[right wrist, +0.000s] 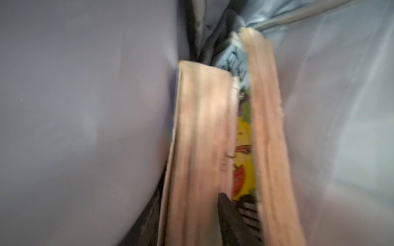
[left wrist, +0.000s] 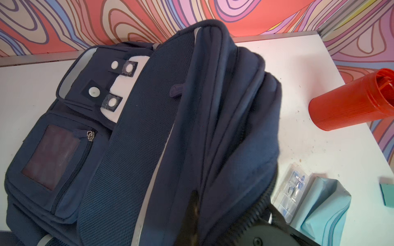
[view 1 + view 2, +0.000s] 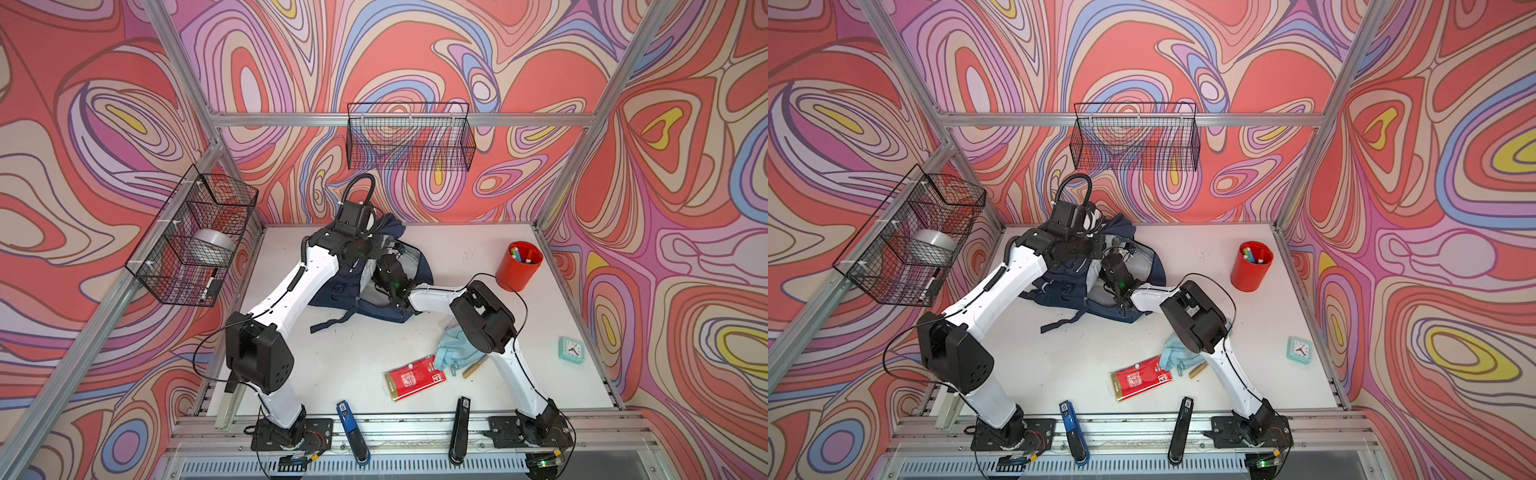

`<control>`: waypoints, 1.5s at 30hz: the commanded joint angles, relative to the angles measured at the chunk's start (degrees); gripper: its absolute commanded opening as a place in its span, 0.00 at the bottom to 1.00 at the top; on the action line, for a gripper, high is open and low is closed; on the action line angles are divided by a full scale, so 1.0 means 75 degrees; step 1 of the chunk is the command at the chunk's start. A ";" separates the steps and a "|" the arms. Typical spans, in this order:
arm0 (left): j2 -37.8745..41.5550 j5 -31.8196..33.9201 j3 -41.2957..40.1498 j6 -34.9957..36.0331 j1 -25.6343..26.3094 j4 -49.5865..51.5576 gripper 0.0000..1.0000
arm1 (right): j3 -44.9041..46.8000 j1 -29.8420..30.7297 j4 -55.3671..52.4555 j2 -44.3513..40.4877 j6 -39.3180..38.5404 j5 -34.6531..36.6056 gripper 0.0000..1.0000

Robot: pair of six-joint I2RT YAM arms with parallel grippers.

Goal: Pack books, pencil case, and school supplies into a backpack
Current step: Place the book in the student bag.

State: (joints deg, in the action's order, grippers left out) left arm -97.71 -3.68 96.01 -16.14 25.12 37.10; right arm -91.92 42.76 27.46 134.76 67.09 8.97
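Clock directions are read off the top views, with 12 o'clock at the back wall.

The backpack (image 3: 332, 293) is slumped at around 11 to 12 o'clock on the table (image 3: 332, 365). The left gripper (image 2: 230, 213) is pinched tight on the backpack's upper edge, holding the flap up so the mouth gapes.

The right gripper (image 1: 238, 213) is down inside that mouth. Its wrist view is pretty blurry. One dark finger (image 1: 226, 215) pokes in between the two books (image 1: 200, 149), but I honestly can't tell how wide the jaws are or whether they grip either one. Both books stand on edge inside against the pale lining.

- **Pencil case** (image 3: 453, 349): out on the table at roughly 4 o'clock from the backpack, partly under the right arm's elbow.
- **Red packet** (image 3: 415, 378): touching the pencil case at its 8 o'clock.
- **Tan stick** (image 3: 476, 365): just beside the pencil case at its 4 o'clock.
- **Clear packet** (image 2: 294, 191): against the pencil case at its 10 to 11 o'clock.
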 commanded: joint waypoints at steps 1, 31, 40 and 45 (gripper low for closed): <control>0.0695 -0.0156 -0.0050 -0.0012 -0.0048 -0.0621 0.00 | 0.0377 -0.0244 -0.0333 -0.0511 -0.0385 -0.0832 0.50; 0.0961 -0.1352 -0.0377 -0.0324 -0.0091 -0.0987 0.00 | 0.0024 -0.0116 -0.0402 0.0225 -0.1051 -0.2269 0.07; 0.1065 -0.1076 -0.0367 -0.0038 -0.0083 -0.0781 0.00 | 0.0167 -0.0038 -0.0372 0.0314 -0.0825 -0.2235 0.10; 0.1295 -0.0570 -0.0528 0.0282 -0.0116 -0.0518 0.00 | 0.0759 -0.0126 -0.1366 -0.0778 -0.1920 -0.1861 0.21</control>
State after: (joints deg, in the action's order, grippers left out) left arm -93.27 -7.40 91.50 -15.22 23.83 36.60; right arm -88.33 41.91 24.49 134.17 58.57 -6.70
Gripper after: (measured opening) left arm 0.052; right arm 0.191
